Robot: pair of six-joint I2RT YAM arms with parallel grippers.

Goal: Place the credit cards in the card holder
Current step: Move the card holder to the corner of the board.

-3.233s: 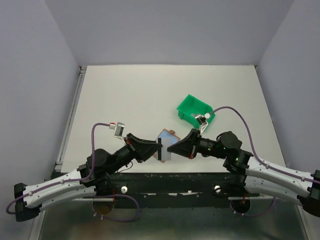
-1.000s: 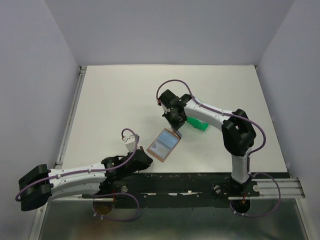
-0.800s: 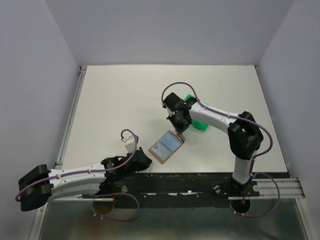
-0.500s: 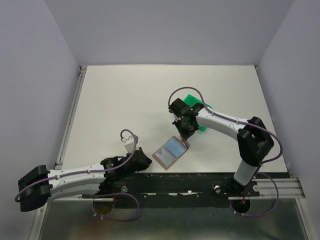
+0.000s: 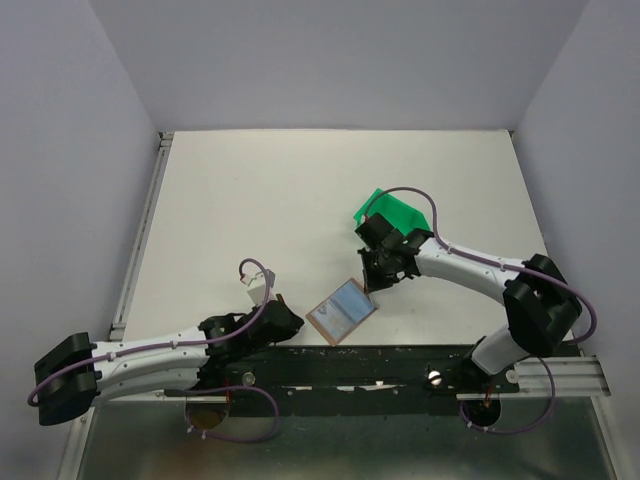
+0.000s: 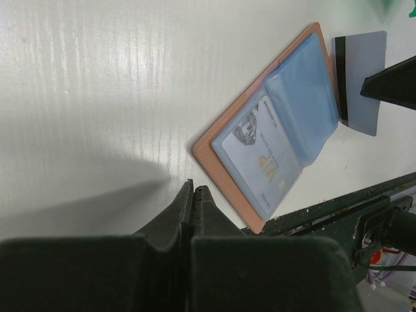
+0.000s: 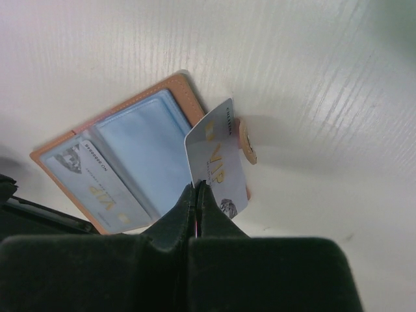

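The tan card holder (image 5: 342, 311) lies open on the white table near the front edge. One pale blue credit card (image 6: 259, 151) sits in its lower clear pocket (image 7: 97, 190); the other pocket (image 7: 146, 159) holds nothing. My right gripper (image 7: 197, 186) is shut on the edge of a second credit card (image 7: 216, 162), tilted over the holder's right edge beside the snap tab (image 7: 247, 142). This card shows its dark stripe in the left wrist view (image 6: 361, 83). My left gripper (image 6: 194, 188) is shut on nothing, low over the table just left of the holder (image 6: 224, 127).
A green plastic bin (image 5: 392, 214) stands just behind the right gripper (image 5: 372, 287). The black mounting rail (image 5: 350, 355) runs along the table's near edge, close to the holder. The left gripper (image 5: 296, 319) lies near that rail.
The right arm has come down to the holder with the card. The holder has slid nearer and turned with it. The left arm has also come down.
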